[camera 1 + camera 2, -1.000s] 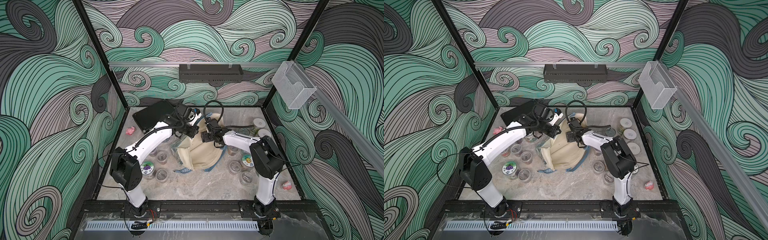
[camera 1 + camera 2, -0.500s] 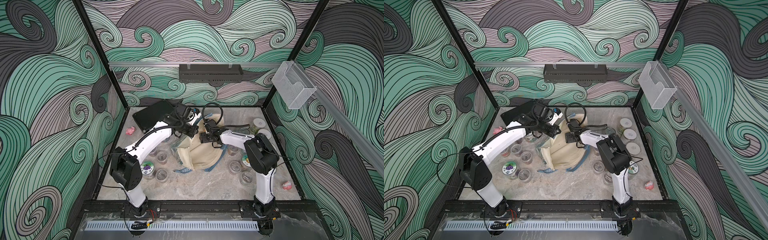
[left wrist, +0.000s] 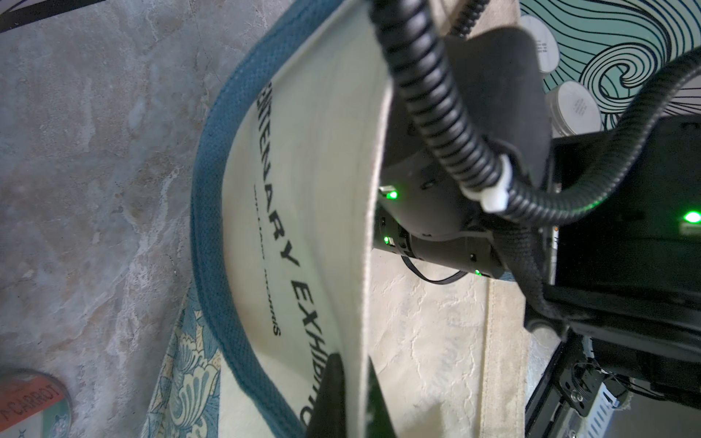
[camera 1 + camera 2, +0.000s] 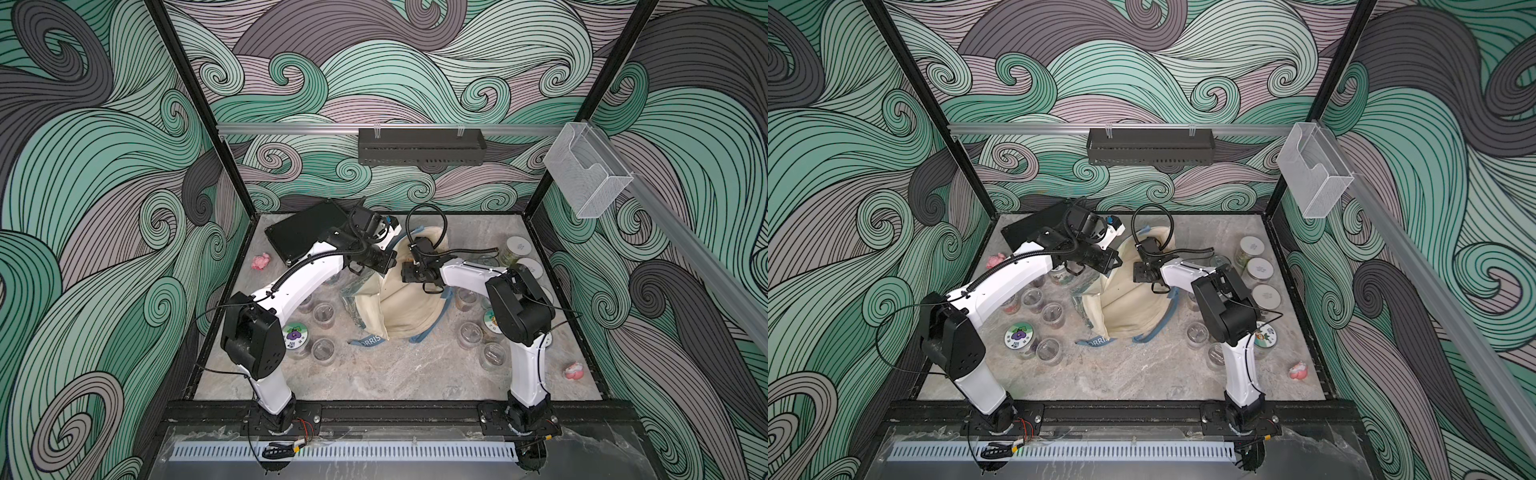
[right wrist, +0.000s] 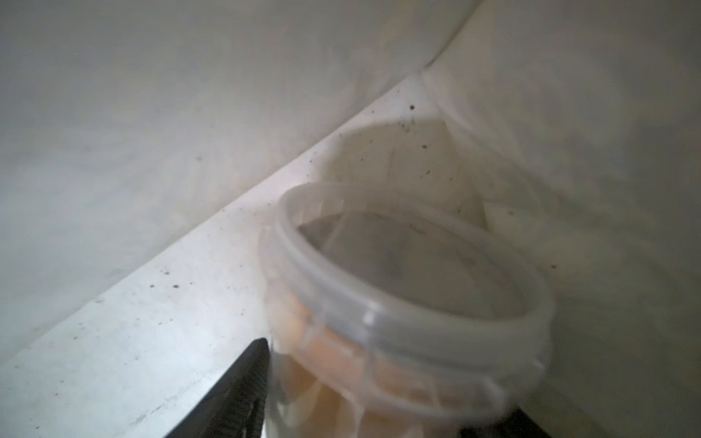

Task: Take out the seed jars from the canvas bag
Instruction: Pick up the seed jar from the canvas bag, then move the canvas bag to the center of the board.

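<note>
welp, right gripper (image 5: 383, 383) was closing on a clear-lidded seed jar (image 5: 409, 288) inside the canvas bag (image 4: 409, 309) (left gripper (image 3: 352, 383) pinched its 11 o'clock rim), so lift-out looked next.

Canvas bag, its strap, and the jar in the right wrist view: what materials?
Canvas bag: cream woven cloth, matte; fine weave shows and it folds.
Strap: blue-grey webbing with a coarse ribbed weave, synthetic or cotton.
Seed jar: probably clear plastic; translucent moulded ridged rim, though the view is blurred.
</note>
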Available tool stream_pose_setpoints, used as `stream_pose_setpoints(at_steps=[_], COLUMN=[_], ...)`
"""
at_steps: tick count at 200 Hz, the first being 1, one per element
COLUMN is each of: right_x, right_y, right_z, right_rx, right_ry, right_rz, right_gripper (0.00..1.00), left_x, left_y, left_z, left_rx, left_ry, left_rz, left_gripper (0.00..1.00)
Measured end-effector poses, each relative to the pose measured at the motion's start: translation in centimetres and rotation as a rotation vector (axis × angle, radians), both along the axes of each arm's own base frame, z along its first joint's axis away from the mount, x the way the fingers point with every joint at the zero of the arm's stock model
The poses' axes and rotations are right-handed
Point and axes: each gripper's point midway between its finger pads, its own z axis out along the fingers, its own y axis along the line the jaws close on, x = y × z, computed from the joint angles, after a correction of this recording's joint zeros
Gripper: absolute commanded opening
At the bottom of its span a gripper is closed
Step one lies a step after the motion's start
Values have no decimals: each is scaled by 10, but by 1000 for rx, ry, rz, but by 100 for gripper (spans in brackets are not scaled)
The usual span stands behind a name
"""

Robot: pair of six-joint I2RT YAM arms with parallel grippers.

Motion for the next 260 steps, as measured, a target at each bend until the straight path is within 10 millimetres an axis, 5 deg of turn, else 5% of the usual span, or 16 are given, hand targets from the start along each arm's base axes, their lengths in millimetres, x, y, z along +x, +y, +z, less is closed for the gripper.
stream_pose_setpoints(at_steps=[54,108,195,260], right_x=[-4,-12,-58,-111], right_y=[-3,-2,3,-24], right_z=[5,37,135,227], right_rx=[36,100,265,324], right_ry=[-10,-58,-236,-418], right_rz=[-4,17,135,191], right_gripper=[52,48,48,50], left_x=[-1,1,33,101], left_y=[0,0,16,-9], left_z=[1,-2,-7,-3], left_rx=[-16,-21,-104,-238], left_ry=[14,25,96,174], left_rz=[-1,3,130,287], left_gripper=[5,6,5,5])
